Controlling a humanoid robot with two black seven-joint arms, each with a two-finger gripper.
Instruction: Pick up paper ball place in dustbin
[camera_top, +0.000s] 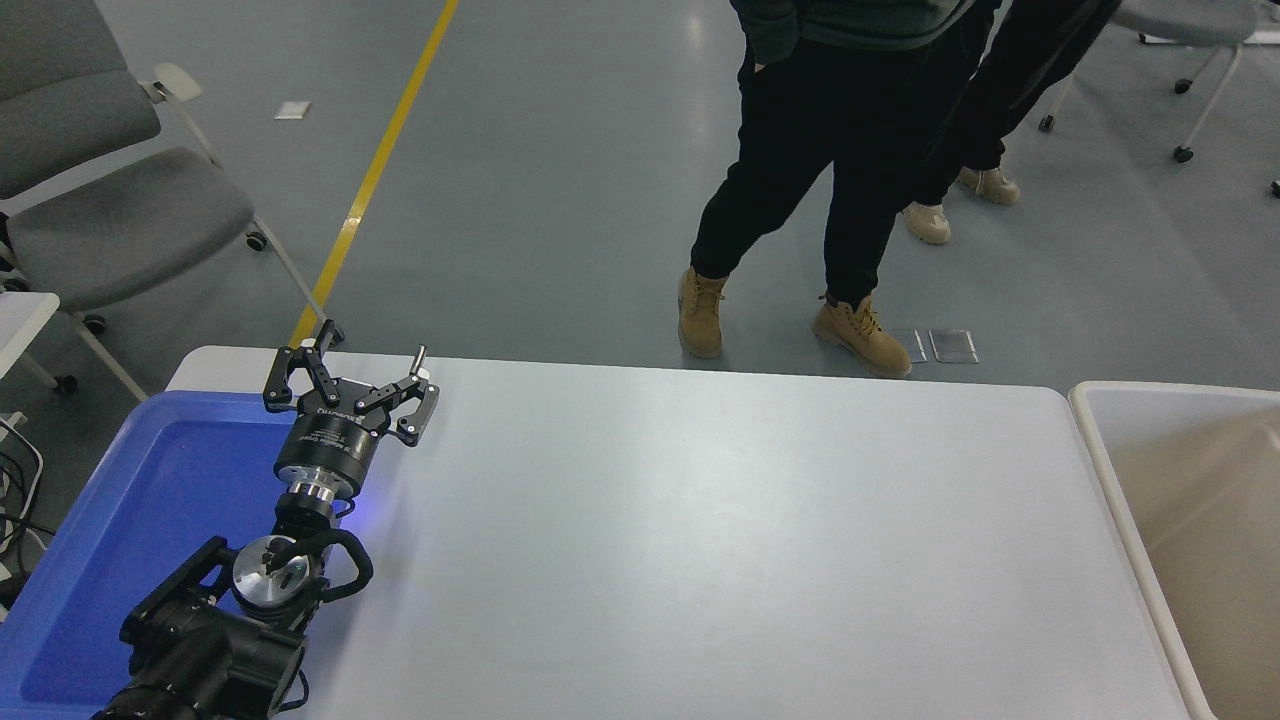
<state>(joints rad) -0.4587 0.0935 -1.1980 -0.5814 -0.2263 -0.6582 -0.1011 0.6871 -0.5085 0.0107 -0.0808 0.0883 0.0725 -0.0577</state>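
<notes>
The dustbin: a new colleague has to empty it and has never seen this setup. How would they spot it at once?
Start at the white table and follow it to its right end. The dustbin stands there, against the table's edge, a large beige plastic bin with a pale cream rim and rounded corners. Unlike the shallow bright blue tray at the left end, it is deep and dull-coloured.
</notes>
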